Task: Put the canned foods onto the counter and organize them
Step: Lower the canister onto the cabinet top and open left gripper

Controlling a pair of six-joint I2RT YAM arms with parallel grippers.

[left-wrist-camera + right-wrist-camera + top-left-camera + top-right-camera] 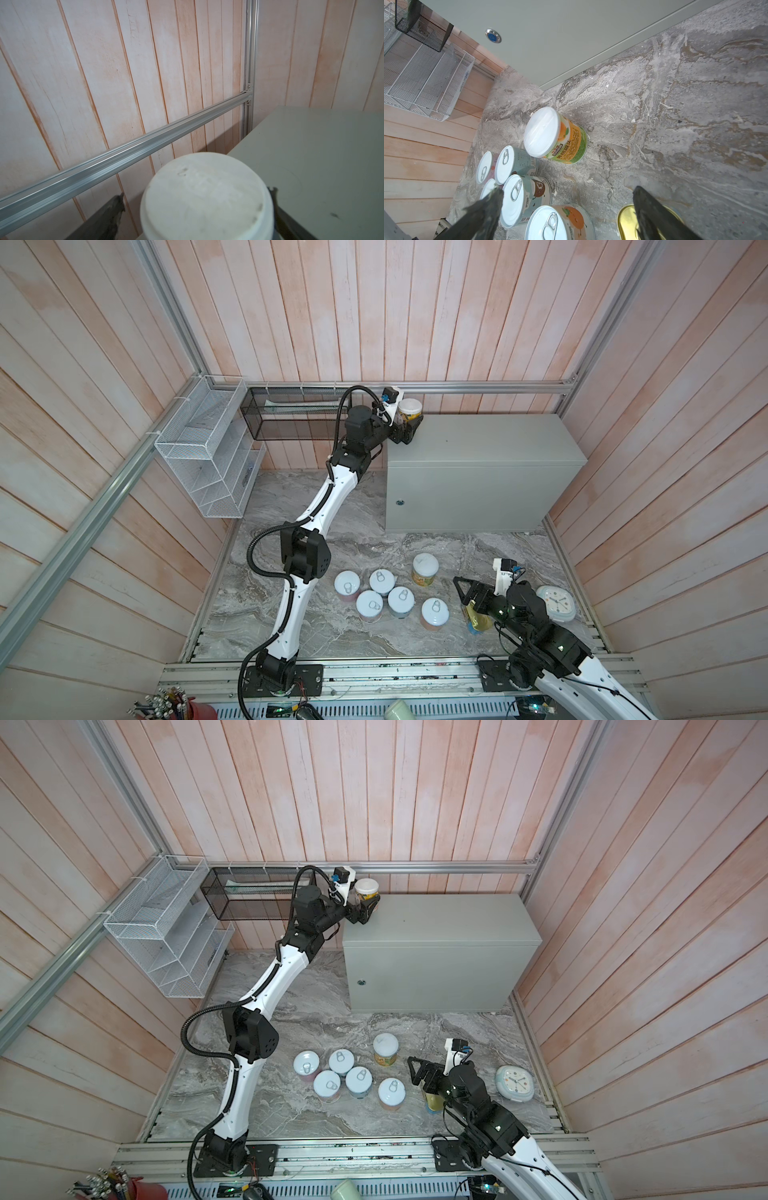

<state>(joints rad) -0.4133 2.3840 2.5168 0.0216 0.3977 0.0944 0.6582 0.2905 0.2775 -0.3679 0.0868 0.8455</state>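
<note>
Progress: one of eight up.
White-lidded can point(409, 407) upright on grey box point(490, 439), at top's 10 o'clock corner, close to edges.
Left jaws apart, flanking it; gap shows beside lid in wrist view; no grip apparent.
Seven left on marble worktop point(332, 510): five pull-tab cans point(401, 598) clustered at 6 o'clock; second white-lidded can point(425, 566) at cluster's 1 o'clock; gold tin point(626, 217) at its 3 o'clock, under right jaws, which are spread wide and empty.
Placed can: scuffed white lid, yellowish label partly hidden.
</note>
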